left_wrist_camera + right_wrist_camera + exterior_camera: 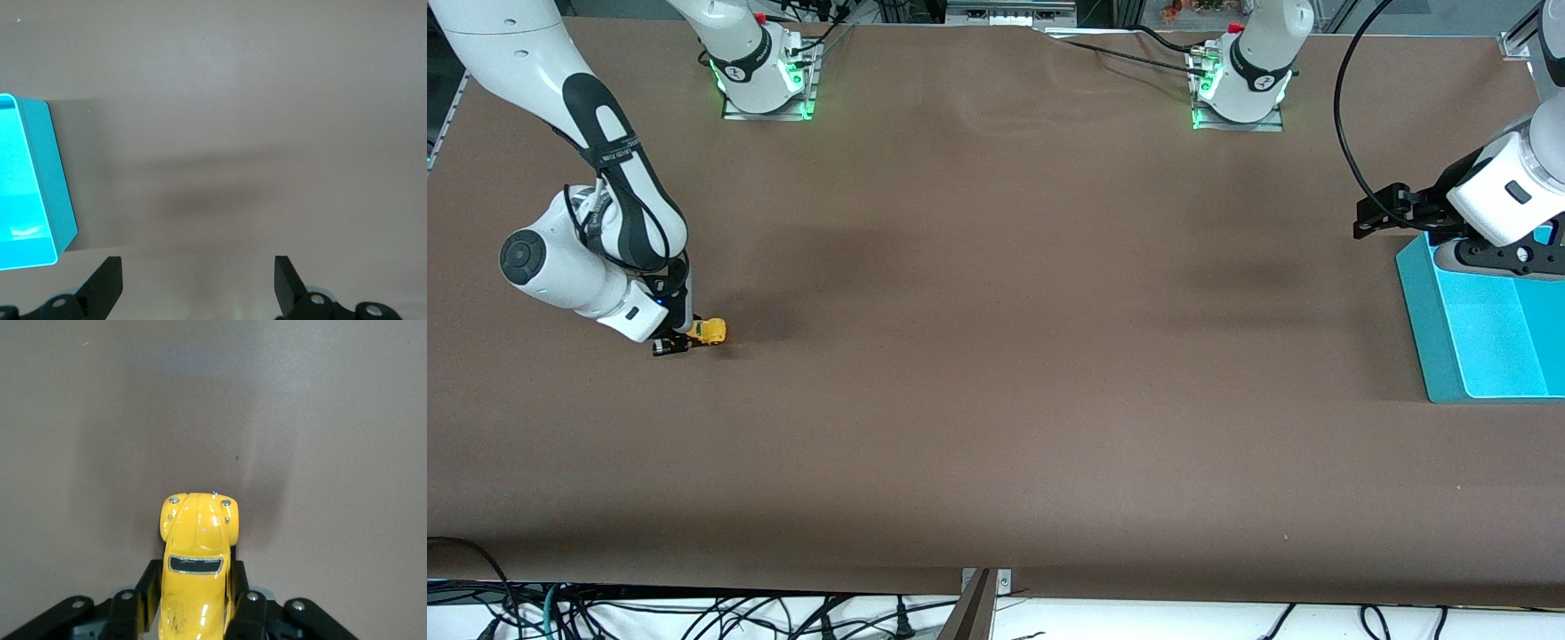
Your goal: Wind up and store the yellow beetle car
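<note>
In the right wrist view, the rear of the yellow beetle car (197,587) runs off the bottom edge of the frame, and the right gripper (193,613) hides its sides and wheels. In the front view, the car (710,331) at middle left is too small to show windows or wheels. The turquoise bin (1476,347) is cut off by the right edge there, and by the left edge in the left wrist view (57,200). The left gripper (197,283) shows only its jaw tips at the bottom edge.
</note>
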{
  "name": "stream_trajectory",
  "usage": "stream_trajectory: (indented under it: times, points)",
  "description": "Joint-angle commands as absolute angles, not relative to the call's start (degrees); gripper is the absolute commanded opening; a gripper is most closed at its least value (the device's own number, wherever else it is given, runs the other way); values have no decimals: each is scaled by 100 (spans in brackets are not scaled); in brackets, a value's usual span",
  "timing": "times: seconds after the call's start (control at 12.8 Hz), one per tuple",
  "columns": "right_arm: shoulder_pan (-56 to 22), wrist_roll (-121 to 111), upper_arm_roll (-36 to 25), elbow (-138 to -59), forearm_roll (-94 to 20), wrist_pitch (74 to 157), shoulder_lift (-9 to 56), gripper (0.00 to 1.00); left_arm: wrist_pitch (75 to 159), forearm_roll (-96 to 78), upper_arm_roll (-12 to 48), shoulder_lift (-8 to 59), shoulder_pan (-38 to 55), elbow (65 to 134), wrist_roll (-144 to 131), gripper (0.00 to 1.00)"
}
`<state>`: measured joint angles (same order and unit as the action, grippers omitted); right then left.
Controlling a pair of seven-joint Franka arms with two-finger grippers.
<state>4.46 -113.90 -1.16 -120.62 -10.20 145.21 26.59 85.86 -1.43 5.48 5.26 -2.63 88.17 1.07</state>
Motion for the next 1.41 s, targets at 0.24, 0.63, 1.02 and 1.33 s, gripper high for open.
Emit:
stream_trajectory:
  times: [0.24,0.63,1.02,1.33]
  points:
    - [492,-10697,-97,-11059,-1037,13169,2795,100,8446,-211,554,606,-281,8622,185,100]
    - [466,-9978,26,-10118,-652,11850,2541,100,8446,-211,554,606,-272,8622,185,100]
    - [370,-8414,219,-10011,-282,11321,1698,100,8446,-211,554,606,-281,8622,185,100]
    - [97,-6973,229,-10019,-105,10698,942,100,8446,-211,554,606,-272,8622,185,100]
